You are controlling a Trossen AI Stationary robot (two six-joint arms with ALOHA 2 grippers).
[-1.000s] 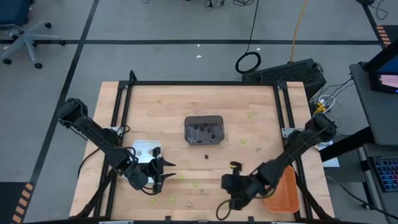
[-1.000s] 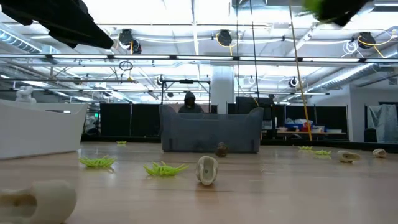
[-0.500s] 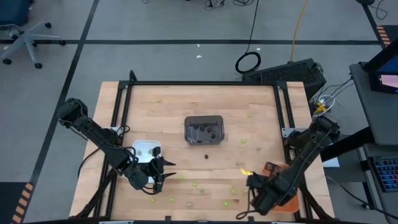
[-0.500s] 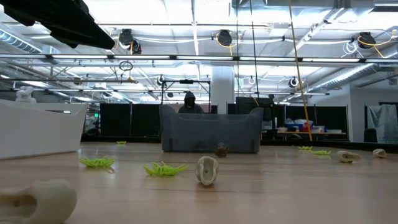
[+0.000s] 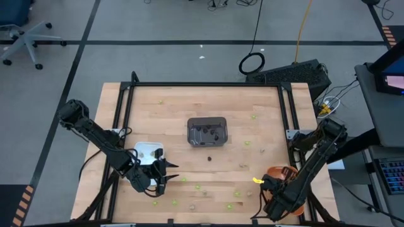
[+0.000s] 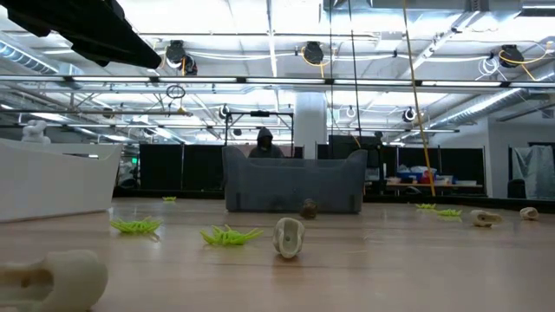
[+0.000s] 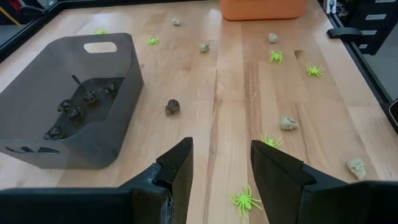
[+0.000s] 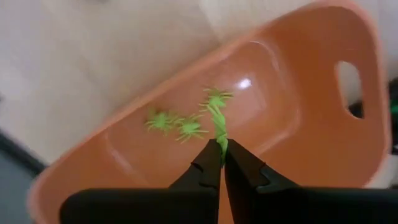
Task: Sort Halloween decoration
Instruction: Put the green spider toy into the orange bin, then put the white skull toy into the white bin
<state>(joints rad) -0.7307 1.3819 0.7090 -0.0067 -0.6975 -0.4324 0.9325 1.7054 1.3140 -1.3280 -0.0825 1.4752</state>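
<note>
Start at your right gripper [image 8: 221,149]: its two dark fingers are pinched together on a lime-green plastic spider [image 8: 217,116], which dangles from the tips directly above the shallow orange plastic tray [image 8: 298,81]. Three more green spiders [image 8: 175,124] already lie on that tray's floor just beyond the held one, so this looks like the green bin, and the gripper is poised over it for a drop. In the high view you can see the same thing: the right arm reaches over the orange tray at the table's near right corner.

Your left gripper [image 7: 221,163] waits near the table's near left side, beside the white rectangular tray [image 5: 146,150]. Its fingers stand partly apart with nothing between them. Just ahead of them on the pale wooden tabletop [image 7: 217,81] lie more green spiders [image 7: 246,200], pale tan skull-shaped trinkets [image 7: 288,123] and one dark brown-black trinket [image 7: 173,107], all loose and unsorted.

Farther out, mid-table, the dark grey rectangular tray [image 7: 93,93] holds several dark trinkets [image 7: 78,109], which suggests each colour has its own tray. Most of the scattered pieces remain on the wood, so I judge the sorting far from done.
</note>
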